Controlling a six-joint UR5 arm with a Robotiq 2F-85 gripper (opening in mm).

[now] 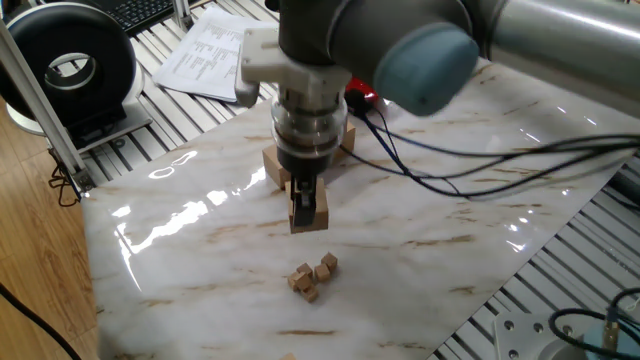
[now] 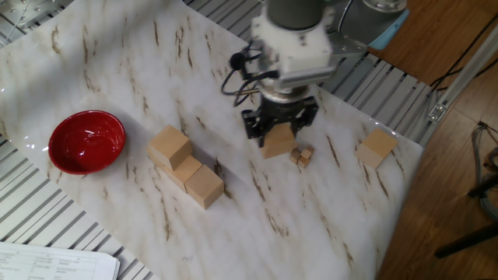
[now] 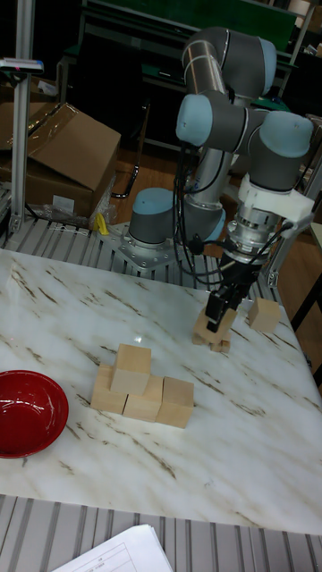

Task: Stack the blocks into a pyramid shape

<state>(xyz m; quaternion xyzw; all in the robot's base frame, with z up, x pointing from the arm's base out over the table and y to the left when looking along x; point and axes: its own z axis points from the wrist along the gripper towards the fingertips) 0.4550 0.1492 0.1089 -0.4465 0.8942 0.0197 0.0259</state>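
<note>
Near the surface edge closest to the arm's base, the gripper [image 2: 278, 137] points straight down with its jaws pinching a large tan block [image 2: 278, 143] from two opposite sides. This held block is lifted clear of the marble, though in the tall fixed view [image 3: 222, 323] its lower edge looks close to the surface [image 2: 311, 225].

Just beside the held block, a cluster of tiny wooden cubes [image 2: 301, 156] lies on the marble, also seen in one fixed view [image 1: 312, 277] in front of the gripper [image 1: 305, 211].

Toward the middle of the surface stands the partial pyramid [image 3: 143, 388]: three large blocks in a touching row, with a fourth block [image 3: 133, 368] on top at the end nearer the red bowl [image 2: 87, 141]. From the other fixed view the row [image 2: 187, 170] runs diagonally, the raised block [image 2: 170, 146] at its bowl end. The bowl sits at the surface edge, apart from the stack.

One more large block [image 2: 377, 148] lies alone near the corner of the surface, well apart from the stack and on the far side of the tiny cubes from the gripper.

Black cables [image 1: 470, 165] trail from the wrist across the marble. Printed papers [image 1: 215, 50] lie beyond the surface edge.
</note>
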